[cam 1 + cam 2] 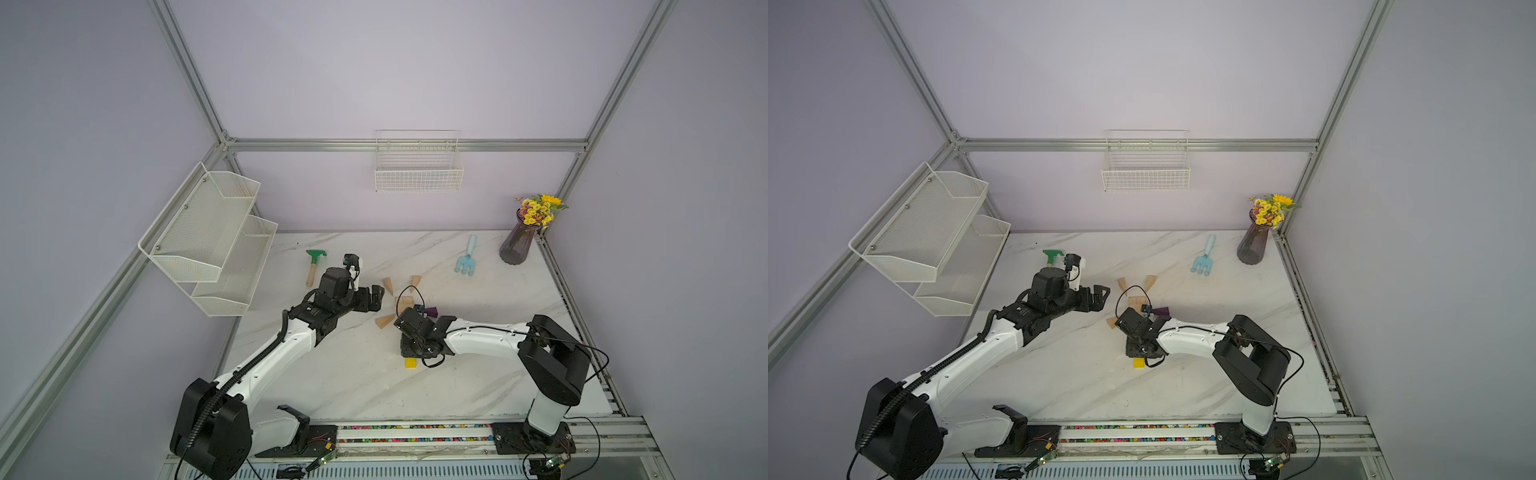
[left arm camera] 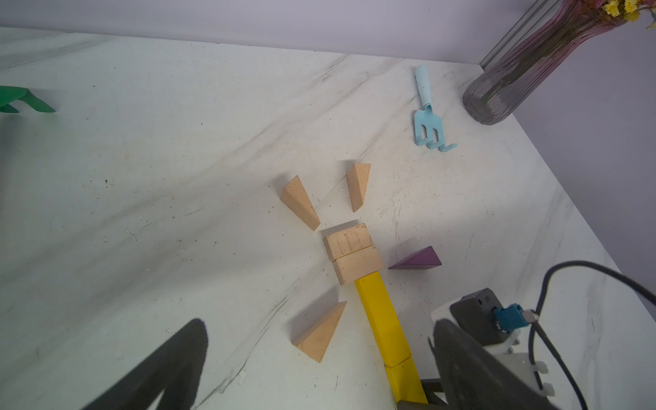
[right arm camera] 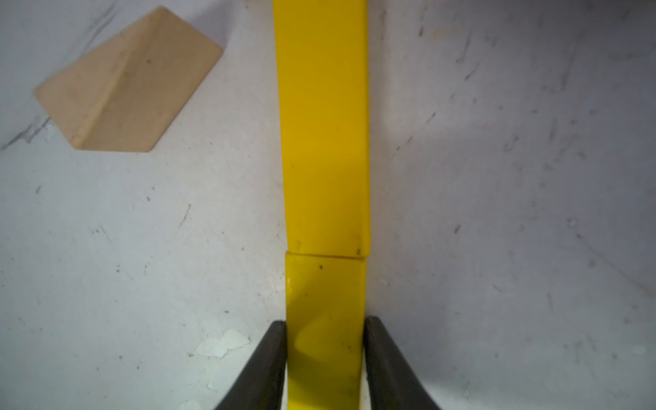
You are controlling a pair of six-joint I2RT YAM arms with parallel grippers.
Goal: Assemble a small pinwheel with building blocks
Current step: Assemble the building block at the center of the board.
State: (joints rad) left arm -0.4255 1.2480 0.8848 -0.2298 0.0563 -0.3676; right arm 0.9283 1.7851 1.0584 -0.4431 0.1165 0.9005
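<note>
Where the yellow stick (image 2: 385, 319) ends: near yellow bar (image 3: 324, 284) is pinched by the right gripper (image 3: 324, 321)
Left gripper (image 1: 379, 297): spread wide, held near a wood wedge (image 1: 387, 286)

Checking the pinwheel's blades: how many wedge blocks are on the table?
4. Two wooden wedges behind the hub, toward the back wall; a third left of the yellow stick; the purple wedge right of the hub. Others may be hidden.

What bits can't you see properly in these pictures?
- Yellow stick: in both top views the right arm covers all but its end.
- Green rake: left wrist view, cut off by the picture's edge.
- Flowers: left wrist view, mostly cut off by the edge.
</note>
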